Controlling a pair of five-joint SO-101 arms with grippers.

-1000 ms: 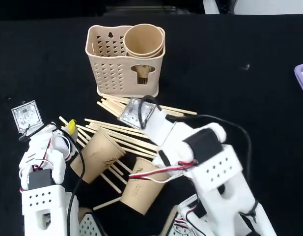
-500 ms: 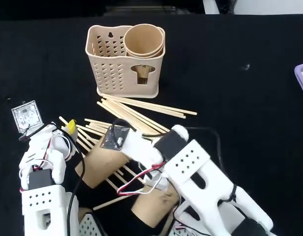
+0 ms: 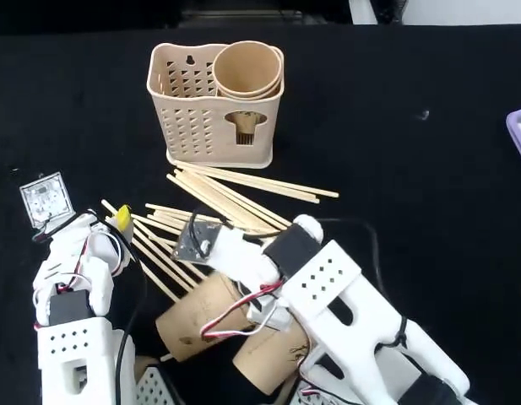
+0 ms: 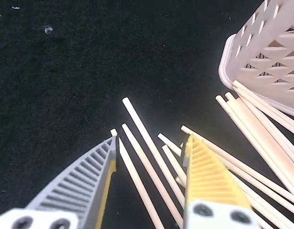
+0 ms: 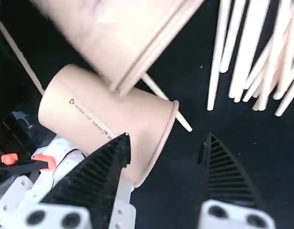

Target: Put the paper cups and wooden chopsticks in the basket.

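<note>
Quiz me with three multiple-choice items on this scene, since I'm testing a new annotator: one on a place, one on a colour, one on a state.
1. The stacked paper cups stand:
A. in the basket
B. on the table
C. in a gripper
2. The basket is:
A. blue
B. beige
C. red
3. The right gripper is:
A. shut on a cup
B. open
C. shut on nothing

Answers:
1. A, the high view shows them nested in one compartment.
2. B, its perforated walls are beige.
3. B, its wrist view shows its jaws apart with nothing clamped.
</note>
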